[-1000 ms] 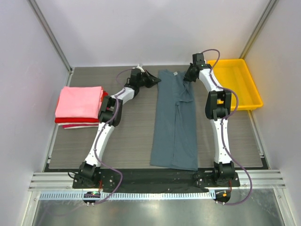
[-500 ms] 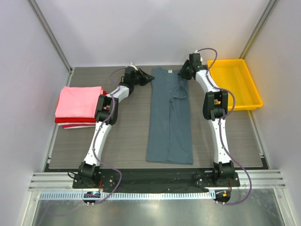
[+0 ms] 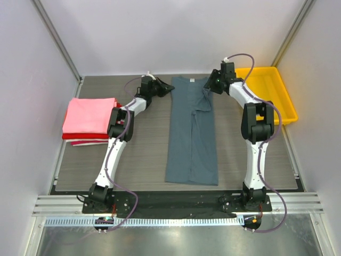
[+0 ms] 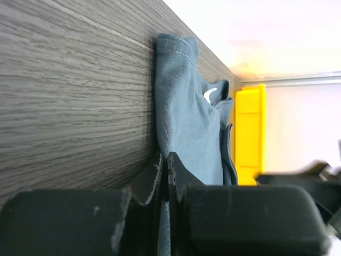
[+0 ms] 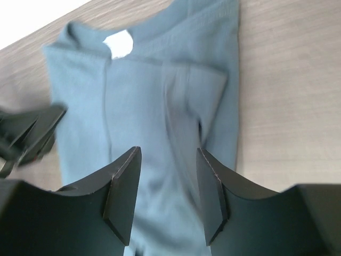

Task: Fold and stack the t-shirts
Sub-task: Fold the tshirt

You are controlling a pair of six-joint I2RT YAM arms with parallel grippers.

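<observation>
Top external view gives you the blue-grey shirt [image 3: 191,133] lying flat on the table [image 3: 138,154] as a long narrow strip, with its collar end far from the arm bases. Your left gripper [image 3: 166,89] sits at the strip's far left corner. Its wrist view shows the jaws pinched tight on the shirt's edge, with the rest of the cloth running away ahead of the tips. Your right gripper [image 3: 213,85] is at the opposite far corner. In its wrist view the fingers [image 5: 123,192] stand apart with nothing between them, over the shirt, and a folded-in sleeve lies just beyond the tips. Well off to the left of your left gripper lies the stack of folded shirts [image 3: 89,117], pink on top and red beneath. The yellow tray [image 3: 287,114] lies near the right gripper, on its right.
</observation>
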